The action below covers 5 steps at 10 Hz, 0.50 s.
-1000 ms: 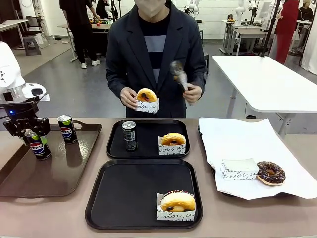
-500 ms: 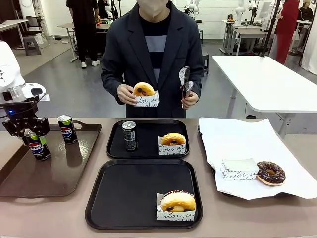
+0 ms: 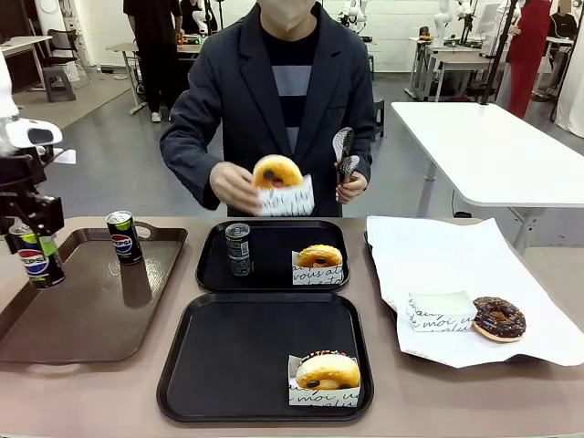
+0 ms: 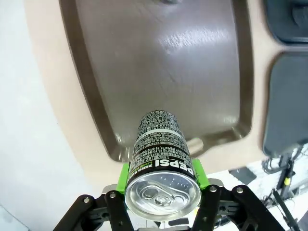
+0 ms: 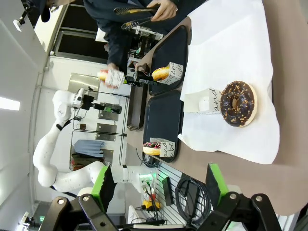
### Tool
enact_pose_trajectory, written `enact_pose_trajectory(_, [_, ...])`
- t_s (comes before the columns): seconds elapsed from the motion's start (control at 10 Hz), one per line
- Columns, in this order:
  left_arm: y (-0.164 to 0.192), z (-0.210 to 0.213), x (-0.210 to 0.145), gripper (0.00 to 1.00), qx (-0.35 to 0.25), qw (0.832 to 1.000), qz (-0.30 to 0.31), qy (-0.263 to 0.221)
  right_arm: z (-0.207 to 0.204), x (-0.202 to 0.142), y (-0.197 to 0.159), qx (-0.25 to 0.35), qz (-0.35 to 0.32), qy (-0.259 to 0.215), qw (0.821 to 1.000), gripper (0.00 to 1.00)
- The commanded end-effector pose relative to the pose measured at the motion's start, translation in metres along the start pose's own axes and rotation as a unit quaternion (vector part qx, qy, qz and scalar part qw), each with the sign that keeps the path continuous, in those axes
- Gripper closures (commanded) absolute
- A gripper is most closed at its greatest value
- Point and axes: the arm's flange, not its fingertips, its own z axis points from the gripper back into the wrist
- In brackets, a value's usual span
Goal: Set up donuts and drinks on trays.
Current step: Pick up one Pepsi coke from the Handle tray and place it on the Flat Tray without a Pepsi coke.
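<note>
Front cam sits on the robot's side, facing 12 o'clock across the tan table [image 3: 456,406]. Left wrist cam looks down, close over the brown plastic tray [image 4: 168,72] at the front view's 9 o'clock [image 3: 91,315]. Right wrist cam's rolled sideways, farther back, sharing the 3 o'clock white paper sheet [image 5: 231,53] [image 3: 456,260] and near black rounded-square plastic tray [image 5: 166,120] [image 3: 242,365].

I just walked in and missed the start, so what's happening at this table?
The left gripper is shut on a Pepsi can, holding it above the brown tray, where a second Pepsi can stands. The person holds a sleeved donut in one hand and tongs in the other. The far black tray has a black-and-silver can and a donut; the near black tray has one donut. A chocolate donut lies on the white paper.
</note>
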Motion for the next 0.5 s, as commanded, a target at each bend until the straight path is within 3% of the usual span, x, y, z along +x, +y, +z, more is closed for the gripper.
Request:
enact_pose_trajectory(0.0, [-0.002, 0.016, -0.025, 1.0, -0.01, 0.999, -0.037, -0.017, 0.0, 0.001, -0.001, 0.01, 0.009, -0.006, 1.0, 0.0])
enact_pose_trajectory(0.4, [0.001, 0.034, -0.049, 1.0, -0.02, 0.999, -0.029, -0.039, 0.0, 0.001, -0.001, 0.01, 0.009, -0.006, 1.0, 0.0])
